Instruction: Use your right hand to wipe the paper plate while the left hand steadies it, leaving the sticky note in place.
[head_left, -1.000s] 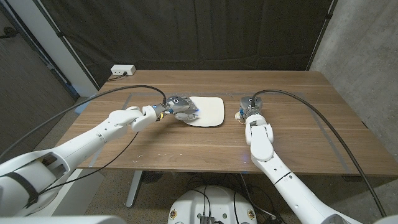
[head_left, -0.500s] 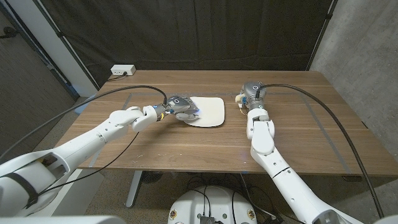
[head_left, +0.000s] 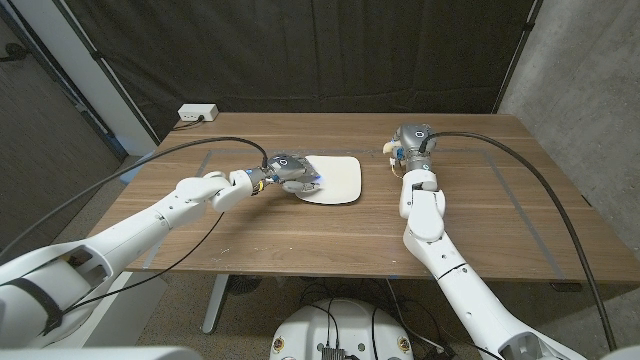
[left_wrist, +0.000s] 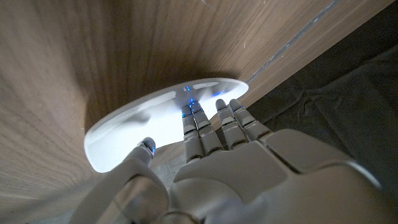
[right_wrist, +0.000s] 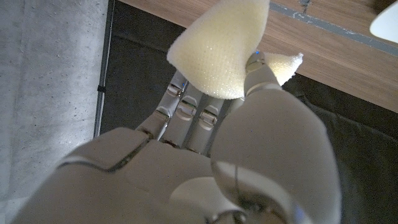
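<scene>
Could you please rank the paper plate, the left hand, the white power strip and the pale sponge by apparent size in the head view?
1. Paper plate, clearly the largest.
2. Left hand, resting on the plate's edge.
3. White power strip; it sits farther from the camera, so its true size is uncertain.
4. Pale sponge, mostly hidden in the right hand.

No readable text, label, brand, number or sign on anything in view

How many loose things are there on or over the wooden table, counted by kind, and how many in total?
White paper plate: 1
Pale yellow sponge, held by the right hand: 1
Total: 2
No sticky note is visible.
</scene>
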